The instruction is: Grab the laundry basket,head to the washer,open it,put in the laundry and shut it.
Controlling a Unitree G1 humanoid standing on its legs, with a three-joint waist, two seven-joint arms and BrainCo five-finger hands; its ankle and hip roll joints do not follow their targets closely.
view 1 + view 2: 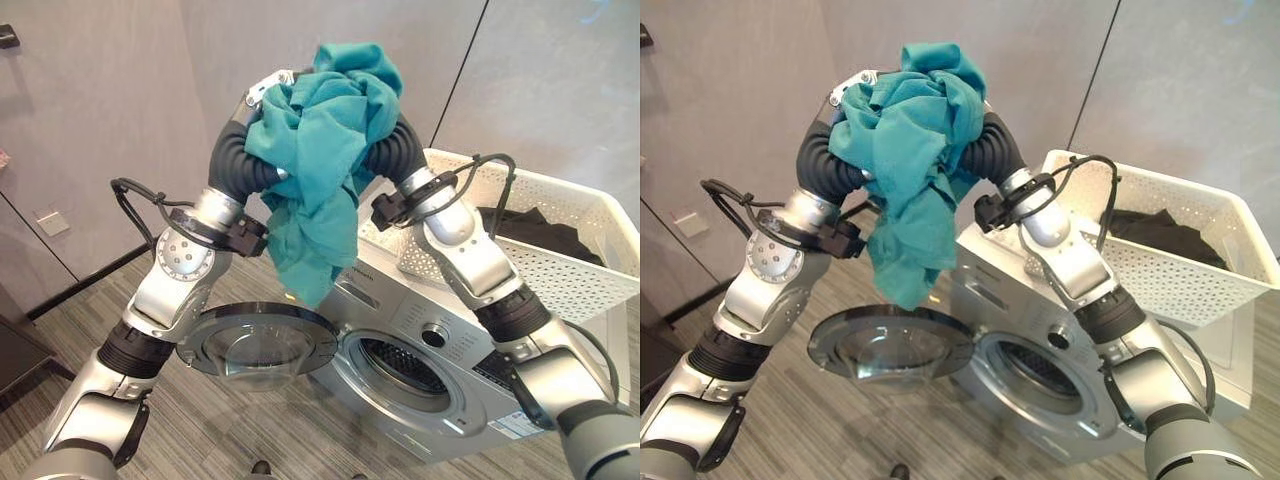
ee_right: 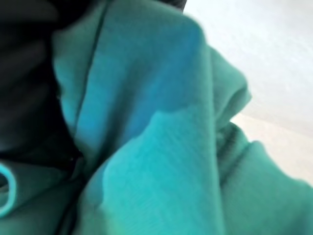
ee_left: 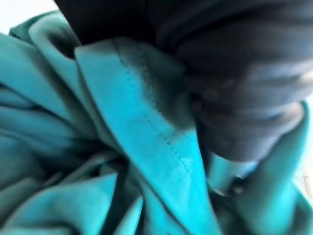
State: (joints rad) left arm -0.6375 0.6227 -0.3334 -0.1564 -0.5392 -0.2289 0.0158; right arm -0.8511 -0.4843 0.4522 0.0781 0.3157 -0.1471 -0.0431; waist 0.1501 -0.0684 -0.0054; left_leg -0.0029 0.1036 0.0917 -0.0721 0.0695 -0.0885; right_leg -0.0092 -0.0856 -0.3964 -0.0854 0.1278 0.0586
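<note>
At the top centre of the frame I hold the bunched teal garment (image 1: 325, 150) between my left hand (image 1: 262, 92) and right hand (image 1: 392, 140), their grip buried in cloth beyond telling, raised to clear the washer (image 1: 420, 350), whose door (image 1: 257, 340) hangs open below, basket (image 1: 560, 250) resting on top.

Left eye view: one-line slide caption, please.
Both hands lift a bundled teal garment above the washer, its door open, white laundry basket on top.
</note>
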